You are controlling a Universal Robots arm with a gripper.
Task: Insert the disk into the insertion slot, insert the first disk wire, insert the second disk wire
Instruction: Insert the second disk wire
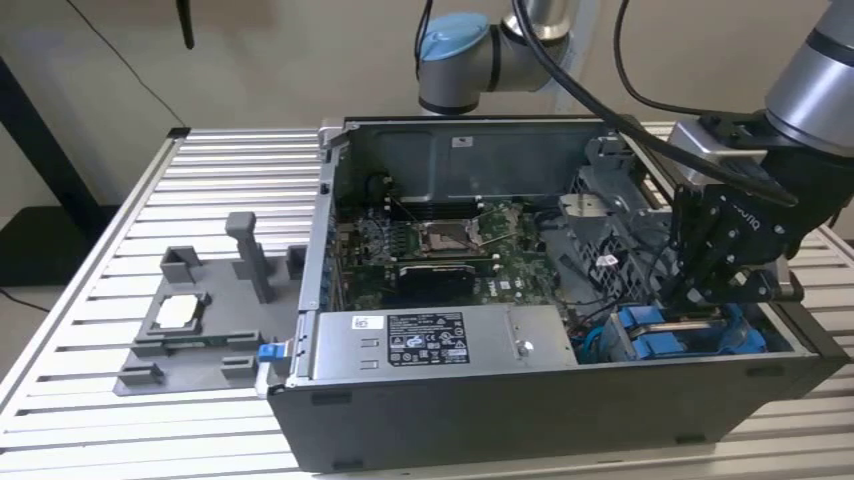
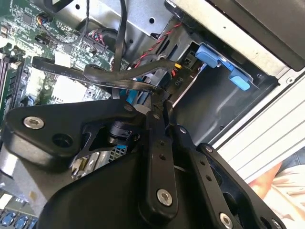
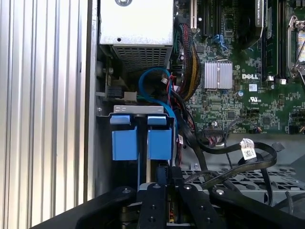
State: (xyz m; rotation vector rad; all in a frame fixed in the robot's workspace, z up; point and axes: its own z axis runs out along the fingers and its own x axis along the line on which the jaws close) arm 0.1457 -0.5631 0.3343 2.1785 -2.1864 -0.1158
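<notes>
Blue carrier tabs of the disk (image 1: 674,335) sit seated in the insertion slot (image 1: 781,345), beside the silver power supply box (image 1: 434,340) inside the computer case (image 1: 534,410). Directly above the disk, the gripper (image 1: 694,300) has its fingers (image 3: 159,174) drawn together on a black cable connector (image 3: 164,172).

surface: slatted metal table (image 1: 160,180) | on it: open computer case (image 1: 534,410), grey fixture (image 1: 200,330)

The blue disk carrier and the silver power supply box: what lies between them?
In the first wrist view, between the blue carrier and the power supply box, a looped blue cable and a bundle of dark wires cross the gap.
</notes>
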